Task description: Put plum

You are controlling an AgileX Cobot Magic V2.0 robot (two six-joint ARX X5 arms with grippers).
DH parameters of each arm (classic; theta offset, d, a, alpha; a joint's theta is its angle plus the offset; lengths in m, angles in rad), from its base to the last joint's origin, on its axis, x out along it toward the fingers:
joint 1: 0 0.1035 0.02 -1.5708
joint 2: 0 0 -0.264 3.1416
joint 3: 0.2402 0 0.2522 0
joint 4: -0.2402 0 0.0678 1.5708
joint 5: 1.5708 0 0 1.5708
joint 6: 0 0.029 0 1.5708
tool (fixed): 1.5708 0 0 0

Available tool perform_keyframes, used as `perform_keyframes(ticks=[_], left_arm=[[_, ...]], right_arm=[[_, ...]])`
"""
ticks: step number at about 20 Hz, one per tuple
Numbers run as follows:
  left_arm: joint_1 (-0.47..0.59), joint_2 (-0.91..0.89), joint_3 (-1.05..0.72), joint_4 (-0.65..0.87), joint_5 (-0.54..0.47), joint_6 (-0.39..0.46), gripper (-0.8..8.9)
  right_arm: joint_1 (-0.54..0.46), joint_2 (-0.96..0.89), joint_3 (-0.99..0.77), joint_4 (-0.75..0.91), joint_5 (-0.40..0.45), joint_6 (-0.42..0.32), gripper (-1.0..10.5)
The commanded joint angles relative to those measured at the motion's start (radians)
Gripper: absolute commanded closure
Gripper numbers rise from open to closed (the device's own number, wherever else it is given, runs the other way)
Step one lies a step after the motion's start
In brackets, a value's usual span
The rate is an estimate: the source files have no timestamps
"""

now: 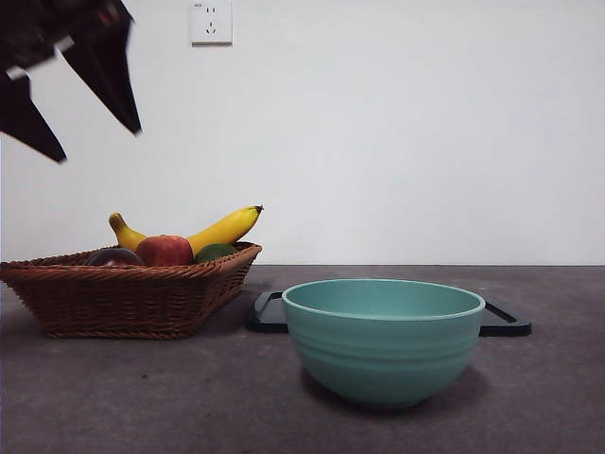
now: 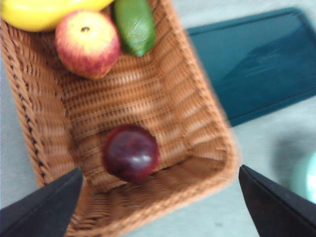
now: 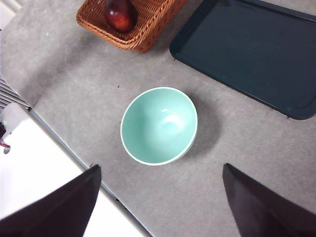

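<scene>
Over the wicker basket (image 2: 148, 123), upper left of the front view, the left gripper (image 1: 71, 80) hangs w/ jaws spread wide apart, nothing between them. Left wrist view shows the plum (image 2: 131, 153) lying on the basket floor near one end wall, low centre of that frame, well apart from the red-yellow apple (image 2: 87, 44), green fruit (image 2: 134, 24) and banana (image 2: 44, 12), which crowd the far end at top. In the front view only the plum's dark top peeks over the rim, left of the apple.

Right gripper (image 3: 158, 207) waits high over the table, jaws also apart and empty; below it, mid-frame, sits the empty teal bowl (image 3: 159, 126), w/ a dark tray (image 3: 247, 49) at upper right.

Judged step: reach down for the plum; grasp not yet started. Wrist pic is a bit blurred, so exact alignment is hard to tell, but the plum looks left of the midpoint btwn the jaws. To do it well:
- Shift so the plum centres btwn the jaws before descending.
- Come straight down; the end wall is close, so keep the near jaw inside the rim and off the weave.
- Close at the widest part. Skin looks glossy and round, so it'll prob. squirt out if pinched high.
- Lift vertically till clear of the rim before moving sideways.

Destination isn't named; the bowl seems the likely spot.
</scene>
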Motion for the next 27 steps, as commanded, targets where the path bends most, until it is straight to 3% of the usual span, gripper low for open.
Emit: perform_keyframes(ticks=[1, 9, 21, 27], left_arm=[[-0.015, 0.083, 0.038, 0.006, -0.033, 0.014, 3.18], [-0.038, 0.258, 0.041, 0.071, -0.07, 0.037, 3.18], [-0.054, 0.379, 0.041, 0.112, -0.109, 0.087, 3.22], [-0.054, 0.379, 0.041, 0.116, -0.109, 0.087, 4.68]], right_arm=[[0.003, 0.005, 0.019, 0.01, -0.003, 0.011, 5.5], [0.003, 0.005, 0.019, 0.01, -0.003, 0.011, 5.5], [0.003, 0.005, 0.019, 0.01, -0.003, 0.011, 5.5], [0.003, 0.005, 0.019, 0.01, -0.003, 0.011, 5.5]])
